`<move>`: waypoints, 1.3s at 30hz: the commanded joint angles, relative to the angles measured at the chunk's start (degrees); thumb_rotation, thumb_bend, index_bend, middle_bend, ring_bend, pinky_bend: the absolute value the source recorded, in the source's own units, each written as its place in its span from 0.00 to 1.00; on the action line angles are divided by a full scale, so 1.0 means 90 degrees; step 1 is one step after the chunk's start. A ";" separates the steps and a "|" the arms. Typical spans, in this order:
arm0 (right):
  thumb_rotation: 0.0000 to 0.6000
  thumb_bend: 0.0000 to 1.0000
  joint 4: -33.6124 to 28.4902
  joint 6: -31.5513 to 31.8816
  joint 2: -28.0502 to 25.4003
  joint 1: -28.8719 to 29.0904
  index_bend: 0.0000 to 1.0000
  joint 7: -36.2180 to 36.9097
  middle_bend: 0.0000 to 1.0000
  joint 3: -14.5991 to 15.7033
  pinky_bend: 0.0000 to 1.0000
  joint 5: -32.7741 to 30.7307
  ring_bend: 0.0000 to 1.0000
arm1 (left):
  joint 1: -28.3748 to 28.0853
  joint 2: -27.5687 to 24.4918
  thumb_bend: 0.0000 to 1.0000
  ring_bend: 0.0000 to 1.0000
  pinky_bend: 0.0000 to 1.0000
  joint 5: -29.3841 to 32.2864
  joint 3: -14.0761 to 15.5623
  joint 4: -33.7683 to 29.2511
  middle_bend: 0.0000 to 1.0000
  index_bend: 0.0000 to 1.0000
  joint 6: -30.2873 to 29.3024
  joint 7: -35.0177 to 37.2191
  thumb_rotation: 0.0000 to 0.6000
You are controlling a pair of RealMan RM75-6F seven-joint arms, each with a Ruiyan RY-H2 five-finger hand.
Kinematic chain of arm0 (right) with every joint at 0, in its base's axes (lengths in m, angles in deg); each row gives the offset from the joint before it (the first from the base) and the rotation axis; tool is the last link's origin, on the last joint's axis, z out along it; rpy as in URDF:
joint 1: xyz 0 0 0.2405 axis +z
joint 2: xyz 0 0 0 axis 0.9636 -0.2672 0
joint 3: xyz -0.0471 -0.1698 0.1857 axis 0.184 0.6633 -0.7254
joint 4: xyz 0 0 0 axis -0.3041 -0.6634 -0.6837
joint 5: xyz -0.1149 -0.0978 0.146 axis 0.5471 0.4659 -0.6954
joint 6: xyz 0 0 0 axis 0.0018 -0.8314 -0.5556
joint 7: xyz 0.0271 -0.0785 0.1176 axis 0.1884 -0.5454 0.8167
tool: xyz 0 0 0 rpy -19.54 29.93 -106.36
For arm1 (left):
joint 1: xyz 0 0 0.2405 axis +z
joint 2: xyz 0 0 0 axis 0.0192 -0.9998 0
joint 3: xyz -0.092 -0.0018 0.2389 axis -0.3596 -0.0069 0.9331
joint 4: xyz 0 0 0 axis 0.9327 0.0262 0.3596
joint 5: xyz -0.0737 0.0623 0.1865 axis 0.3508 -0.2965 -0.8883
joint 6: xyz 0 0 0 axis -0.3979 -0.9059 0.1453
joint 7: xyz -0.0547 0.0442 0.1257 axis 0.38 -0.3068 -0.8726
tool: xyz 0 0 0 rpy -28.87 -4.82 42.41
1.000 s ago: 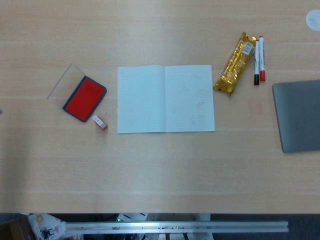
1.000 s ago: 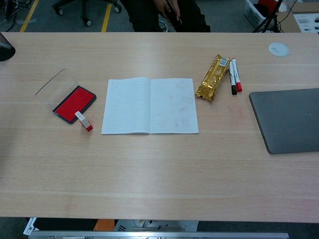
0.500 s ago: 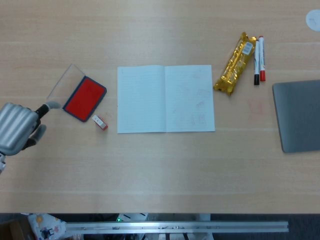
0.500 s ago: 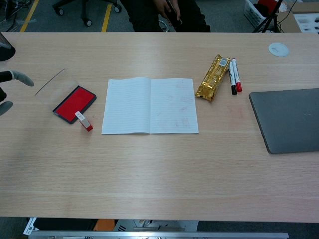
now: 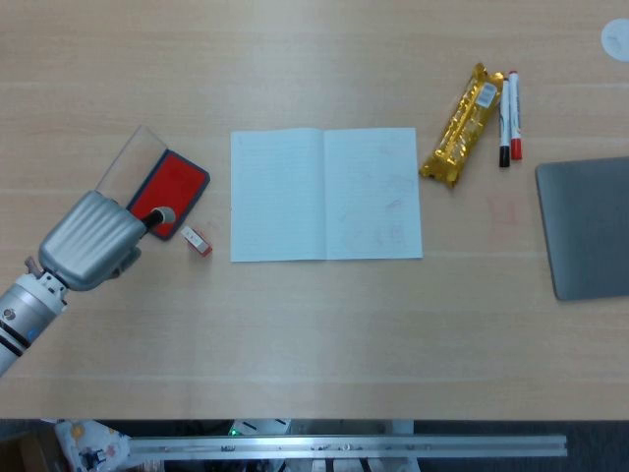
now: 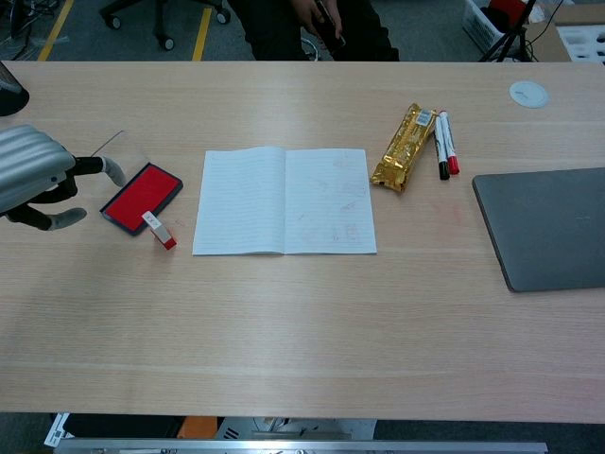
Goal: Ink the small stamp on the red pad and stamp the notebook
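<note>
The left hand (image 5: pixel 93 239) hovers over the table's (image 5: pixel 314 334) left side, just left of the red pad (image 5: pixel 169 192), holding nothing; in the chest view its fingers (image 6: pixel 113 171) are apart, one reaching toward the pad's near-left corner and another lower down, pointing the same way. In the head view a fingertip overlaps the pad's lower left edge, though whether it touches the pad cannot be told. The stamp (image 5: pixel 197 240), a small white-and-red block, lies on its side on the table just off the pad's near right corner, between pad and notebook (image 5: pixel 326 194); it sits a little to the right of the hand, close to the fingertips but apart from them. The pad lies tilted, its clear lid (image 5: pixel 125 163) folded open to the far left. The notebook lies open and flat in the middle of the table, to the right of the stamp, its right page bearing faint reddish marks. Beyond the notebook's far right corner lies a gold wrapper (image 5: pixel 462 125), and just beside that two markers (image 5: pixel 508 115), one capped black and one red. A grey laptop (image 5: pixel 585 226), closed, sits at the right edge of the table, and a small white disc (image 5: pixel 615 38) lies at the far right corner. The right hand shows in neither view. In the chest view a person in dark clothes (image 6: pixel 307 26) is beyond the far edge of the table.
</note>
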 commanded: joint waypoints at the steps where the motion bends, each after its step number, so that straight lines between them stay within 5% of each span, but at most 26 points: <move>1: 1.00 0.21 0.0008 -0.0006 0.0007 -0.0007 0.26 0.0004 0.35 0.0014 0.30 -0.0004 0.18 | -0.0064 0.0078 0.19 1.00 1.00 -0.0062 0.0037 0.0051 1.00 0.31 -0.0020 -0.0092 1.00; 10: 1.00 0.20 0.0069 -0.0008 0.0028 -0.0032 0.26 0.0075 0.35 0.0057 0.30 -0.0009 0.18 | -0.0122 0.0258 0.08 1.00 1.00 0.0007 0.0093 0.0135 1.00 0.35 -0.0139 -0.0182 1.00; 21: 1.00 0.21 0.0187 0.0014 0.0080 -0.0050 0.26 0.0173 0.35 0.0084 0.30 0.0005 0.18 | -0.0303 0.0468 0.08 1.00 1.00 0.0260 0.0071 0.0028 1.00 0.46 0.0041 -0.0259 1.00; 31: 1.00 0.20 0.0313 0.0014 0.0135 -0.0084 0.26 0.0277 0.35 0.0114 0.30 -0.0018 0.18 | -0.0678 0.0629 0.23 1.00 1.00 0.0694 -0.0067 -0.0101 1.00 0.46 0.0678 -0.0759 1.00; 39: 1.00 0.20 0.0473 -0.0018 0.0213 -0.0095 0.26 0.0402 0.35 0.0129 0.30 -0.0044 0.18 | -0.0885 0.0773 0.25 1.00 1.00 0.1299 -0.0161 -0.0247 1.00 0.42 0.1188 -0.1360 1.00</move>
